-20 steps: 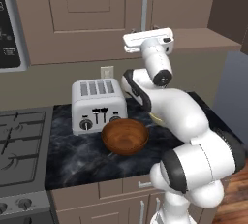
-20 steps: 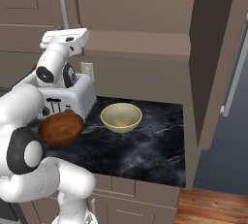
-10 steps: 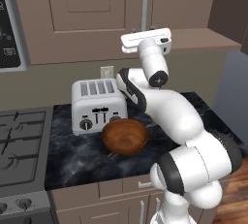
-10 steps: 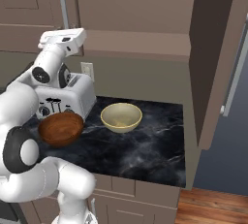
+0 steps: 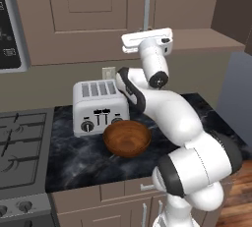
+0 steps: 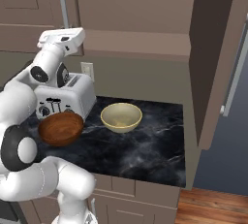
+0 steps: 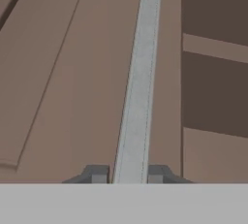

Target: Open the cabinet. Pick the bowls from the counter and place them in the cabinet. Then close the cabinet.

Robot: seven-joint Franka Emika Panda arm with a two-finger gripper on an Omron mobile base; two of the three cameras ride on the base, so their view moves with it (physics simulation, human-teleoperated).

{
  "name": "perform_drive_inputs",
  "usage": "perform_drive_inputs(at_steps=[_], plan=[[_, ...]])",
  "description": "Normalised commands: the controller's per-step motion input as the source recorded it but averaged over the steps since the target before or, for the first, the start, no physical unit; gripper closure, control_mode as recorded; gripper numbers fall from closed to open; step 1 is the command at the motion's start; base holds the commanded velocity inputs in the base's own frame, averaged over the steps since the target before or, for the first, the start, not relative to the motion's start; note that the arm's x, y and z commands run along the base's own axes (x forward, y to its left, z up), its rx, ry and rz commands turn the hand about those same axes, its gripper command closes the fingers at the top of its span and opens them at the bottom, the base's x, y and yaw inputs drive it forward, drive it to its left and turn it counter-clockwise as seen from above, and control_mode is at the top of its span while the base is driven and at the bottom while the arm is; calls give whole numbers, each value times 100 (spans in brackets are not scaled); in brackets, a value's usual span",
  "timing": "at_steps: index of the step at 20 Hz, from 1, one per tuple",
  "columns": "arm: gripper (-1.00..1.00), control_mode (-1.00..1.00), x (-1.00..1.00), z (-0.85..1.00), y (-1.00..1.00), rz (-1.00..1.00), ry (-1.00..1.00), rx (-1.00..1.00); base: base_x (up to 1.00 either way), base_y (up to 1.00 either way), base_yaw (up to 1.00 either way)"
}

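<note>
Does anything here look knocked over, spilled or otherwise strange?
Nothing stands out. The glossy reddish-brown wooden bowl and the pale cream-yellow bowl sit upright on the black marble-look counter beside the silver toaster. The pincer is shut on the brown wall cabinet's long silver bar handle.

Silver toaster (image 5: 100,105) beside grey stove top (image 5: 22,142); wall outlet (image 6: 87,70).

Grey-brown backsplash wall (image 6: 145,80) with a white outlet (image 6: 87,71) behind a silver toaster (image 5: 98,106). Grey stove top (image 5: 22,145) with burner grates at left, dark appliance panel (image 5: 10,29) above it. Brown lower drawers (image 6: 140,199) under the bench, wood plank floor (image 6: 213,208) at right, blue-grey wall (image 6: 232,136) beyond.
</note>
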Motion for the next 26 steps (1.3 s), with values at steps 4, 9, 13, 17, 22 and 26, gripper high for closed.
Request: perform_drive_inputs(at_steps=[4,9,13,17,22,26], plan=[[100,-100,-56,23,-5,5,-9,1,0,0,0],[100,-100,-100,25,44,20,0,4,0,0,0],[100,-100,-85,22,100,13,12,0,0,0,0],[100,-100,-83,19,100,11,18,0,0,0,0],[100,-100,-57,3,100,6,37,0,0,0,0],[100,-100,-68,3,100,2,41,-1,0,0,0]])
